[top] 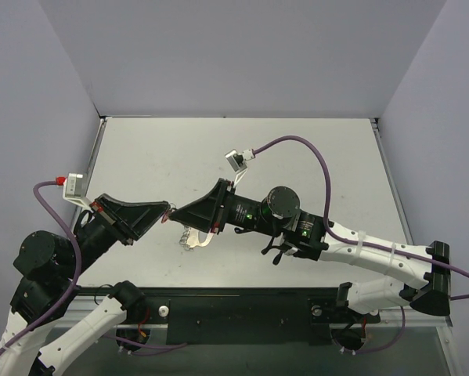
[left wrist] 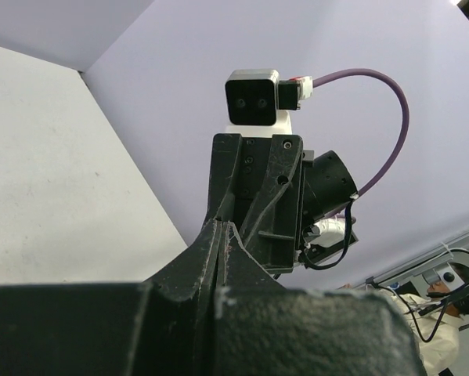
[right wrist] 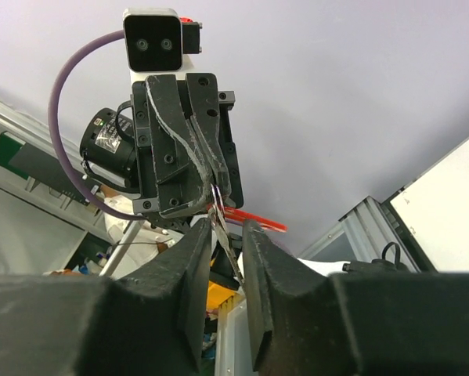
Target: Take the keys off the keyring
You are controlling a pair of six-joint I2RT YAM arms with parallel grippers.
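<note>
Evidently both arms meet tip to tip above the table (top: 312, 157) so that one can anchor the ring in mid-air while the other works the key off. My left gripper (right wrist: 212, 182) is pinched fully closed on the keyring (right wrist: 217, 200). The red-headed key (right wrist: 251, 218) hangs just beside it, and a grey metal strip, its blade I judge, drops into my right gripper (right wrist: 227, 235). Those fingers stand slightly apart, and I cannot tell whether they touch the metal.
</note>
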